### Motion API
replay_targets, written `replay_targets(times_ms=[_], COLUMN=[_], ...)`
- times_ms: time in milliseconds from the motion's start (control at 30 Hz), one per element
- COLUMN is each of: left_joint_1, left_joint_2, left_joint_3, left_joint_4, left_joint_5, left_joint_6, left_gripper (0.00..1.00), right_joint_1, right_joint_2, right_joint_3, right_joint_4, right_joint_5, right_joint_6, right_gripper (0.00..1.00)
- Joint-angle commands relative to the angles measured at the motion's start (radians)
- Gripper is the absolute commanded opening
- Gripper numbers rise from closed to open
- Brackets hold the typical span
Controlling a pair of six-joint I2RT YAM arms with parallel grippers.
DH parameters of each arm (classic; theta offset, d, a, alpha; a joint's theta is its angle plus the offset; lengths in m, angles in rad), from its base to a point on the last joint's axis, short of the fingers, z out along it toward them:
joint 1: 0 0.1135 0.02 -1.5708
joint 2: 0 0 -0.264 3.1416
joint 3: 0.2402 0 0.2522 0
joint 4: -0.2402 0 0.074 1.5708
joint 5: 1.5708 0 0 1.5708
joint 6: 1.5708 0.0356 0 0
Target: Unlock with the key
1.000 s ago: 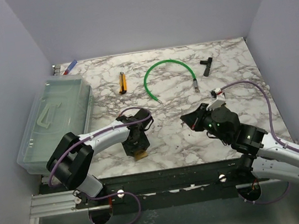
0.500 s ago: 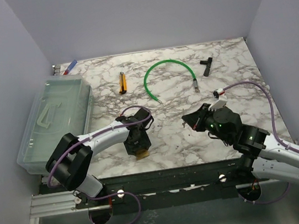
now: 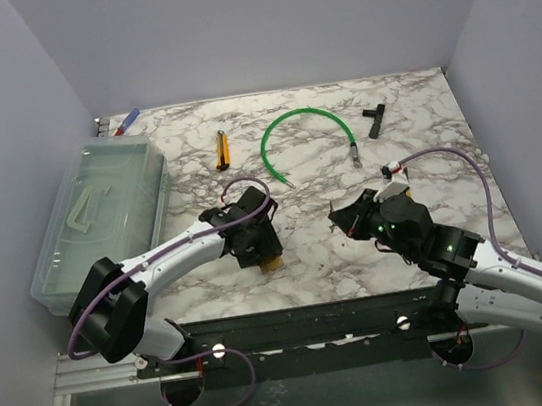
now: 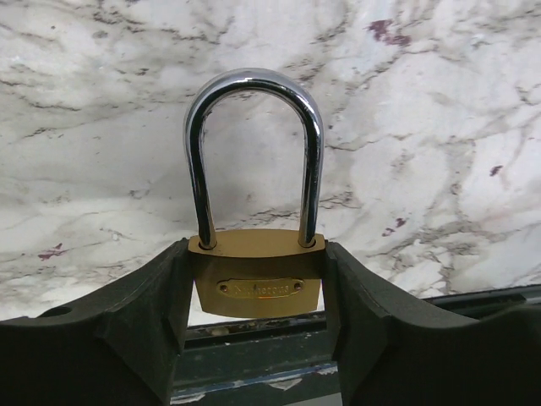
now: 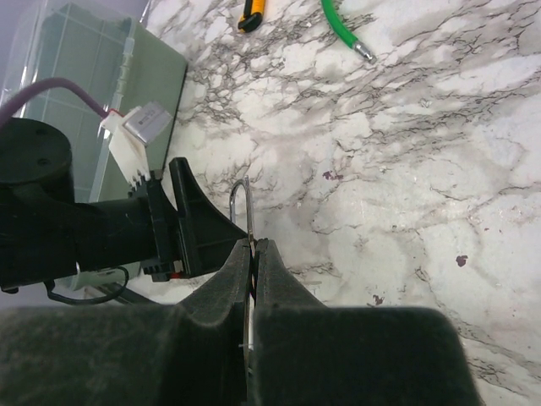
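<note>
Top external: my left end effector (image 3: 261,253) sits low near the front edge of the marble table (image 3: 424,141), gripping a brass padlock (image 3: 273,261); my right end effector (image 3: 342,217) hovers well apart to its right. Left wrist: my fingers (image 4: 135,321) clamp the padlock's body at both sides, its shackle closed. Right wrist: my jaws are pinched tight on the key (image 5: 243,203), which is seen edge-on and sticks out past the fingertips.

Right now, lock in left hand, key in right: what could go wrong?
1. The key is a thin sliver pinched in the right hand; it could pivot or slip when pushed.
2. The left hand grips the padlock only by its sides; a push may slide it out.
3. No view shows the keyhole.
</note>
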Motion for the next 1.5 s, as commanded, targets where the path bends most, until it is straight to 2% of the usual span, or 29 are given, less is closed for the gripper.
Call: replay_targets(times_ms=[0,833,1467], left_joint_1=[0.013,0.161,0.179], left_joint_2=[-0.056,-0.064,-0.079], left_joint_3=[0.065,0.267,0.293], left_joint_4=[0.030,0.029,0.030], left_joint_5=[0.042,0.098,0.128], left_joint_6=[0.003,0.085,0.074], left_gripper=[0.00,0.00,0.00], right_joint_1=[0.004,0.004,0.004], right_joint_2=[0.013,0.228,0.430], right_joint_3=[0.034,0.023,0.067], right_joint_4=[-0.016,0.200,0.371], right_joint_5=[-0.023,-0.315,-0.449], right_joint_6=[0.027,0.053,0.069], right_gripper=[0.01,0.01,0.01])
